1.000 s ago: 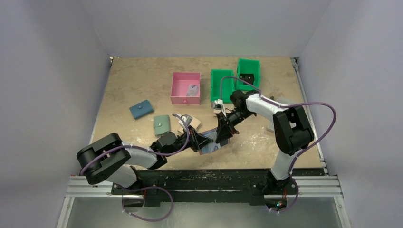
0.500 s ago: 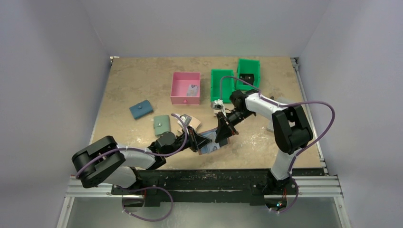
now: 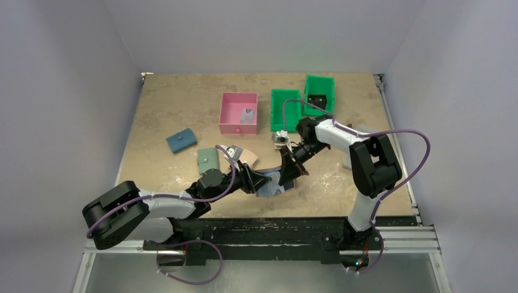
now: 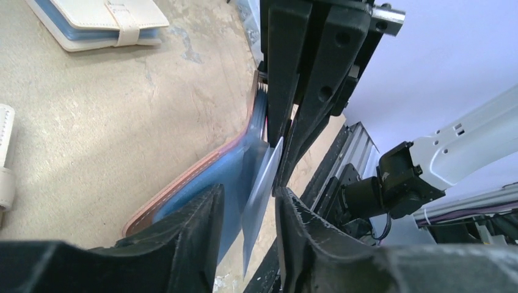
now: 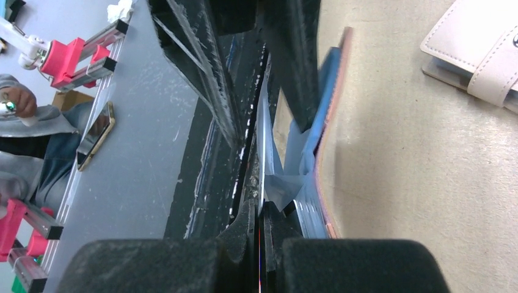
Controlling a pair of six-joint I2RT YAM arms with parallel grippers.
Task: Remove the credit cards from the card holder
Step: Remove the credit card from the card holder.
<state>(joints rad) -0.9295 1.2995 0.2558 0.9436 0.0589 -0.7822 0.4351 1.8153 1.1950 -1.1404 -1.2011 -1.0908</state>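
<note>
Your card holder [image 4: 183,201] lies open on the table [image 3: 171,104] near the front edge, between the two arms. Its reddish-brown outside faces down and the light blue lining up, and the far flap is raised off the surface. A pale grey card [image 4: 264,177] stands edge-on and tilted against the blue pocket; you cannot tell how much of it sits inside.

Your right gripper [image 5: 259,210] is closed tight on that card's edge, with only the thin plastic between its fingers. Your left gripper [image 4: 249,196] faces it from the other side. Its jaws stand a little apart, narrow rather than wide. The card's free end and a strip of lining sit in the gap, and neither finger visibly presses on the card.

Just behind the left gripper lies a beige snap wallet [image 3: 243,155], with a sage green wallet [image 3: 207,160] beside it and a blue wallet [image 3: 181,141] further left. Towards the back stand a pink box [image 3: 238,128] and two green bins [image 3: 275,113] [image 3: 319,82].
</note>
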